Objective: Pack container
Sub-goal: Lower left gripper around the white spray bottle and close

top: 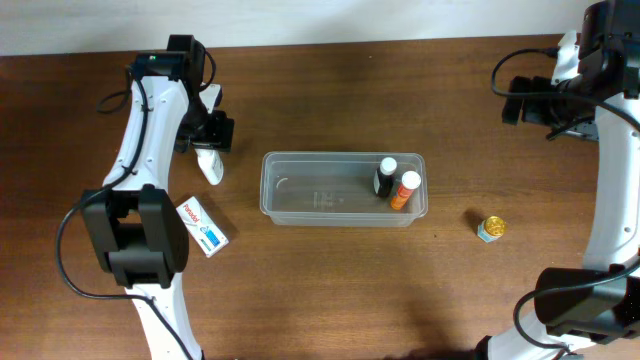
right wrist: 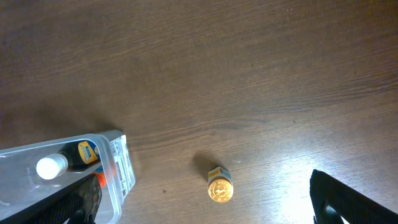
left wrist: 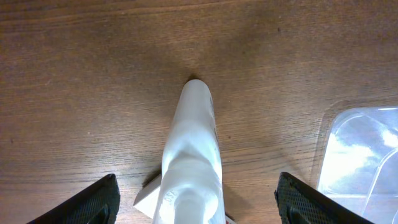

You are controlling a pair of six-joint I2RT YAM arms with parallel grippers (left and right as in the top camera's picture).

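Left jaws spread over white tube; right jaws spread above brown wood-grain table; container mid-table.

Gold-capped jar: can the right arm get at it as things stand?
Probably yes. The jar stands alone, well clear of the container, with nothing over or against it. The right arm is farther back, jaws wide apart, and the wrist view shows the jar between them.

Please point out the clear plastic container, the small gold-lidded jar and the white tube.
Clear rectangular plastic container (top: 305, 195), overhead view, on its bare floor.
Small jar with gold lid (right wrist: 220, 190), right wrist view, on the lid.
White plastic tube (left wrist: 193, 137), left wrist view, on its body.
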